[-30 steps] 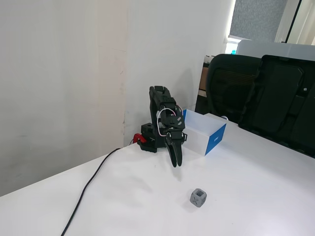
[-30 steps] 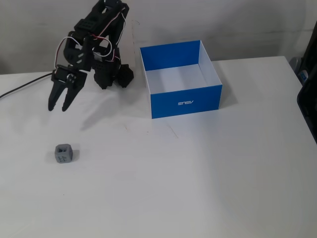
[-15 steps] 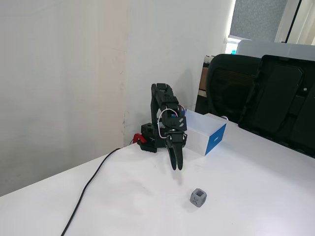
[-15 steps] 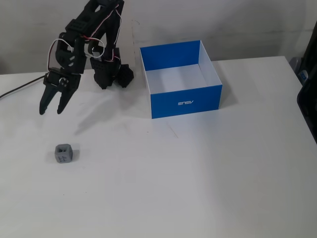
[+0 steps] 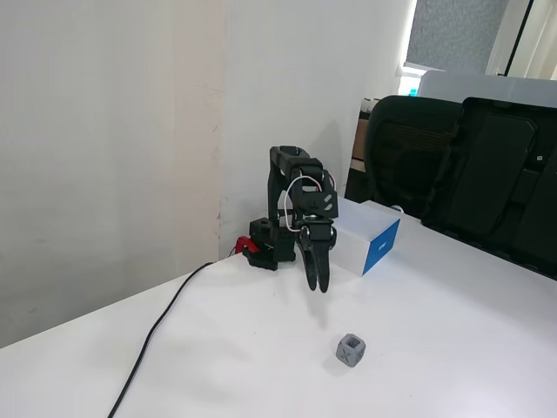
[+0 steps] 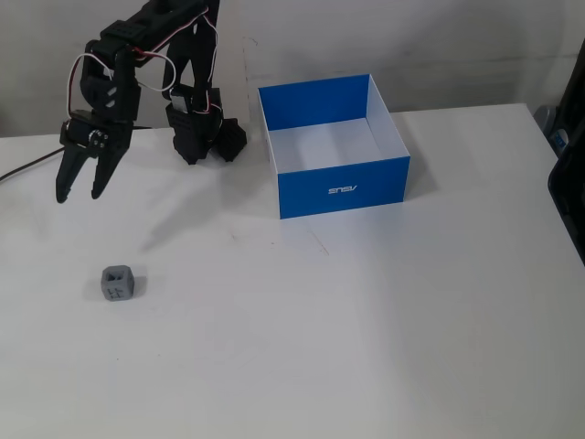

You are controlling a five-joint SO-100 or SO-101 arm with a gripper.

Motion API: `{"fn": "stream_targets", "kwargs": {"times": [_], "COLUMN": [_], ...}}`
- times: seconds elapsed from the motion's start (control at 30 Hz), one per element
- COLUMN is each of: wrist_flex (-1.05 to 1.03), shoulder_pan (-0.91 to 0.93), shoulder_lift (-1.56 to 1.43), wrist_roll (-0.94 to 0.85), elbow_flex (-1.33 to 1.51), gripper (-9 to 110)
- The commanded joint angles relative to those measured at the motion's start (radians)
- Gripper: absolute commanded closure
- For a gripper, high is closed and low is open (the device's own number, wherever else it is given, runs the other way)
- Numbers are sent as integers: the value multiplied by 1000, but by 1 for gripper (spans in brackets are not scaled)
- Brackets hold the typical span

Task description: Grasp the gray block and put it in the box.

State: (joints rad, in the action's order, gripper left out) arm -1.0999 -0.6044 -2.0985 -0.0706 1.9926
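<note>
Claw [image 6: 79,190] hanging above counter [image 6: 366,347], fingers slightly apart, empty, aimed down for descent; gray block [image 6: 118,283] loose on counter just below-right of it in fixed view; box [image 6: 334,187] further right, open-topped, empty, ready for drop

A white table [image 5: 452,348] fills the lower part of both fixed views. A black cable [image 5: 161,326] trails across it toward the near edge in a fixed view. Behind it stand a pale wall [image 5: 113,131] and black office chairs [image 5: 409,161].
</note>
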Motion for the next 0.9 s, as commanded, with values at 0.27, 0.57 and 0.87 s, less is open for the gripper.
{"fn": "stream_targets", "kwargs": {"times": [0.27,0.57,0.87], "wrist_flex": [-20,5,-23], "shoulder_pan": [25,25,32], "shoulder_lift": [138,296,422], "wrist_roll": [2,14,14], "elbow_flex": [-221,-301,-417], "gripper": [75,73,71]}}
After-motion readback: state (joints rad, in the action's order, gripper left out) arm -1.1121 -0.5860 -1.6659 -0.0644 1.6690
